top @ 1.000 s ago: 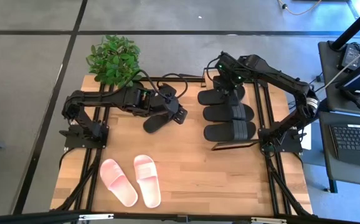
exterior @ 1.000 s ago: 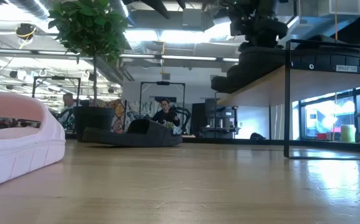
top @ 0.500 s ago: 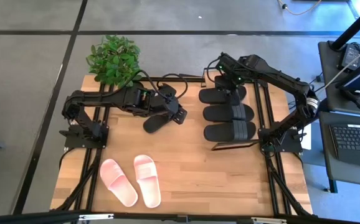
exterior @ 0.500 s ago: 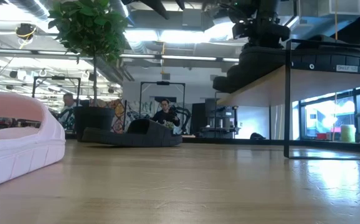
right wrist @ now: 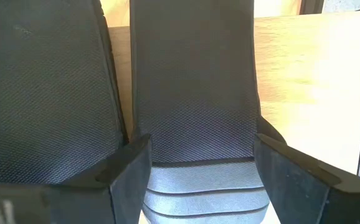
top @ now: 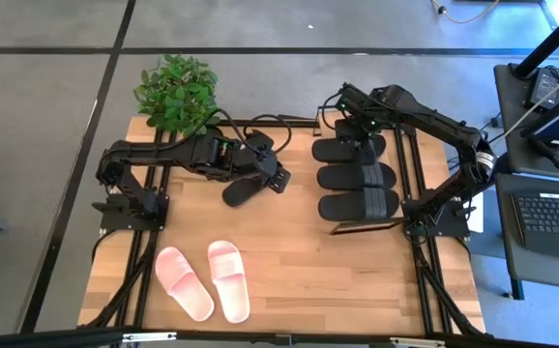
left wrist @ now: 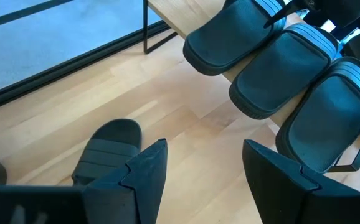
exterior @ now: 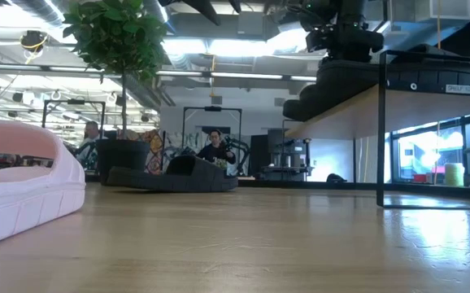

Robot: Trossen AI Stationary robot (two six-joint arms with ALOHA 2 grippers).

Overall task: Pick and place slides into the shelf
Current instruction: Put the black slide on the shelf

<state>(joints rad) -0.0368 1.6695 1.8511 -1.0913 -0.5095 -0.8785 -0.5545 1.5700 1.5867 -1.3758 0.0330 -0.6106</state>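
The light wooden tabletop (top: 299,271) carries a potted plant (top: 176,92) at its far left corner, two pale pink slides (top: 204,280) near its front edge, one black slide (top: 244,186) mid-table, and the shelf (top: 393,220) bearing three black slides (top: 355,177) toward its right edge.

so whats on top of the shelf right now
Three black slides lie side by side on the shelf, covering most of its board. The right gripper hovers open at the farthest one. The fourth black slide remains on the table.
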